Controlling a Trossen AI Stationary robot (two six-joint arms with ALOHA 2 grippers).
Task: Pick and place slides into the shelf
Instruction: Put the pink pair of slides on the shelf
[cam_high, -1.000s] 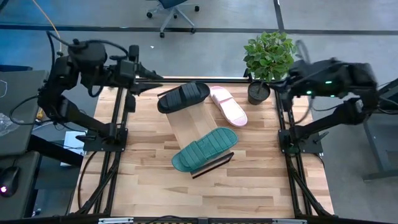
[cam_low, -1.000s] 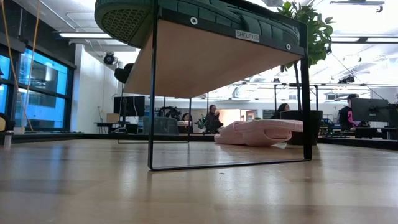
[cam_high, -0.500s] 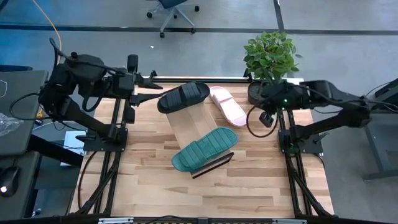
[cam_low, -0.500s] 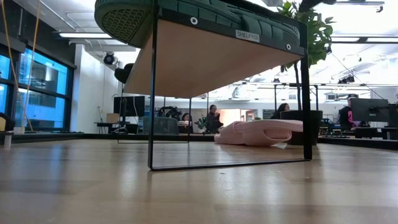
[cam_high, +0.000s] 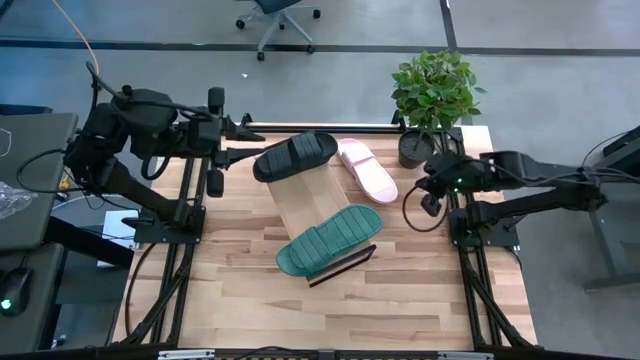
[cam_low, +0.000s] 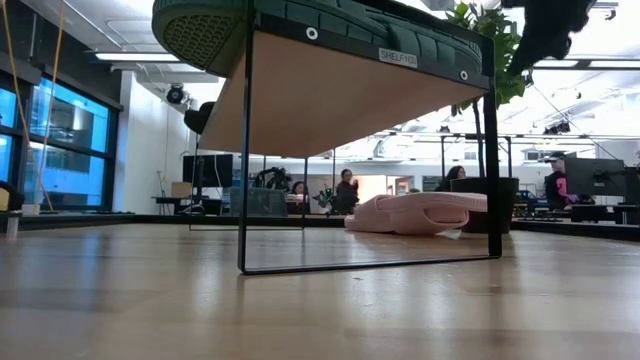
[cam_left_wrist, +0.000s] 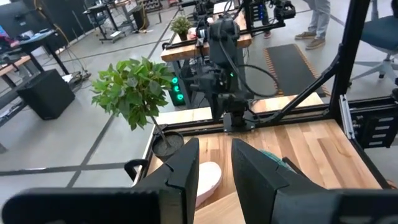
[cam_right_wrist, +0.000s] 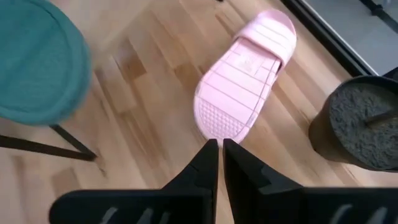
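The shelf (cam_high: 303, 202) is a light-wood board on dark rails, standing mid-table. The black slide (cam_high: 295, 155) lies across its far end. The dark green slide (cam_high: 328, 240) lies across its near end and overhangs it; from the low view it tops the shelf (cam_low: 330, 95). The pale pink slide (cam_high: 367, 168) lies flat on the table, right of the shelf. My right gripper (cam_high: 432, 192) hangs over the table's right edge, pointing down at the pink slide's near end (cam_right_wrist: 227, 118), fingers shut (cam_right_wrist: 216, 144). My left gripper (cam_high: 243, 130) waits open (cam_left_wrist: 214, 146) at the far left corner.
A potted plant (cam_high: 430, 95) stands at the far right corner, its pot (cam_right_wrist: 360, 124) close beside the pink slide and my right gripper. Black frame rails run along the left and right edges. Bare tabletop (cam_high: 320, 310) lies toward the near edge.
My right arm has dropped nearly straight, bringing its gripper down over the right edge beside the pink slide. The slides and the shelf have stayed put.
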